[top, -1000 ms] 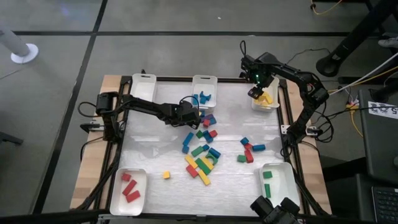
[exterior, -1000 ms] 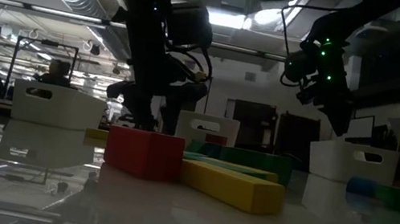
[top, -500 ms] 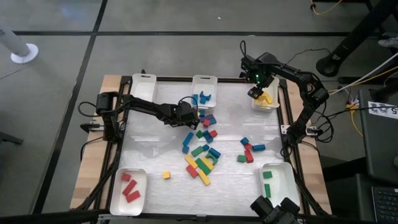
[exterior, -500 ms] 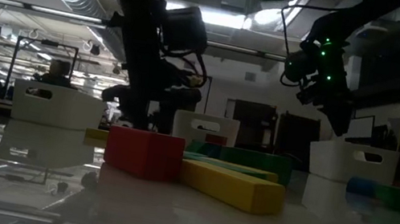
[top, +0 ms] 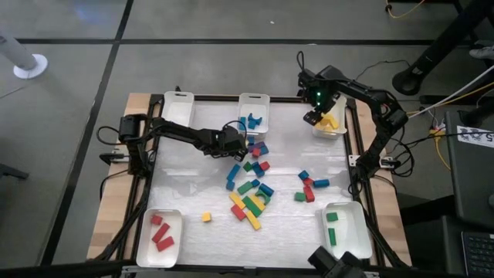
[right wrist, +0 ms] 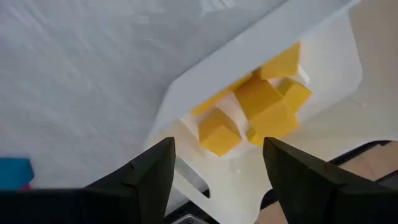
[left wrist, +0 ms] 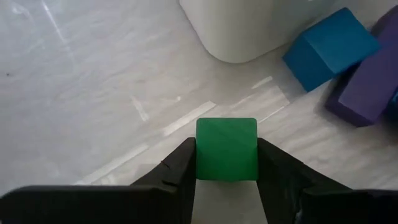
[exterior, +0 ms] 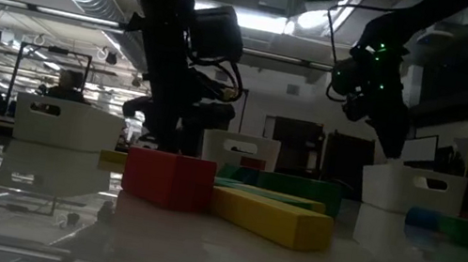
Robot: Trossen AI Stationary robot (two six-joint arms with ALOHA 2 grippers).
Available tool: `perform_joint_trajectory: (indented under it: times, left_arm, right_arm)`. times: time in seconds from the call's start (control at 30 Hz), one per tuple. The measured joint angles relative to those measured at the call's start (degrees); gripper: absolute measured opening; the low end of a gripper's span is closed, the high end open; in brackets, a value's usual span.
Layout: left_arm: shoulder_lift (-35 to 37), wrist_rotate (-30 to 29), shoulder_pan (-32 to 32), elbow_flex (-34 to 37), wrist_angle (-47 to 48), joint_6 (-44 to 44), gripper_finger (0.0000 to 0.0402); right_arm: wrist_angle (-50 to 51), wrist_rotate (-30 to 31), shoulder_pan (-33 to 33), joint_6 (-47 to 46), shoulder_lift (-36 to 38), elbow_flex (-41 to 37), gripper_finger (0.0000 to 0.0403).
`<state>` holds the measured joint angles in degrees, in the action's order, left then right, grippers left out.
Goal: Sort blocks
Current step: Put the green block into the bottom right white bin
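Centrally, left end effector (left wrist: 226, 163) pinches 1 green cube (left wrist: 226, 149) beside the tray (left wrist: 249, 28); right end effector (right wrist: 214, 162) spread above yellow blocks (right wrist: 264, 109).

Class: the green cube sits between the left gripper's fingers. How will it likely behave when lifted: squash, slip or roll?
The green cube looks solid, with crisp edges, so it probably won't squash. Its flat sides meet the left gripper's fingers squarely, so slipping seems unlikely. If dropped, its flat faces should stop it rolling.
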<state>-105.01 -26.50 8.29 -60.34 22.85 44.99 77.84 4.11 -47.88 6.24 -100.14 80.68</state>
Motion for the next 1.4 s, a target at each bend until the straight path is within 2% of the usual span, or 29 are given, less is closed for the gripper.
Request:
perform_joint_trajectory:
  times: [0.3, 0.57, 0.73, 0.87, 0.97, 1.17, 1.4]
  left_arm:
    - [3.4, 0.6, -1.0, 0.0, 0.5, -5.1, 0.0118]
    - [11.1, 7.0, -5.0, 0.0, 0.6, -8.1, 0.0119]
    - [16.1, 7.0, -8.8, 0.0, 0.5, -11.0, 0.0120]
    - [20.8, 6.9, -11.8, 0.0, 0.5, -12.7, 0.0119]
    - [24.8, 6.8, -13.8, 0.0, 0.6, -13.6, 0.0120]
    - [30.7, 6.6, -17.5, 0.0, 0.7, -13.7, 0.0123]
    - [32.4, 6.6, -21.1, 0.0, 0.7, -15.0, 0.0124]
  right_arm:
    - [-1.6, -3.4, 10.8, 2.1, 0.1, 0.0, 0.0243]
    - [-8.1, -4.8, 22.9, 4.4, 0.1, 0.0, 0.0243]
    - [-19.7, -13.9, 30.2, 7.8, 0.1, 0.0, 0.0243]
    - [-32.5, -23.6, 34.8, 9.2, 0.2, 0.0, 0.0243]
    - [-42.2, -28.1, 37.6, 9.2, 0.2, 0.0, 0.0243]
    - [-55.8, -28.8, 42.1, 9.2, 0.2, 0.0, 0.0243]
    - [-62.0, -29.2, 46.3, 5.6, 0.2, 0.0, 0.0243]
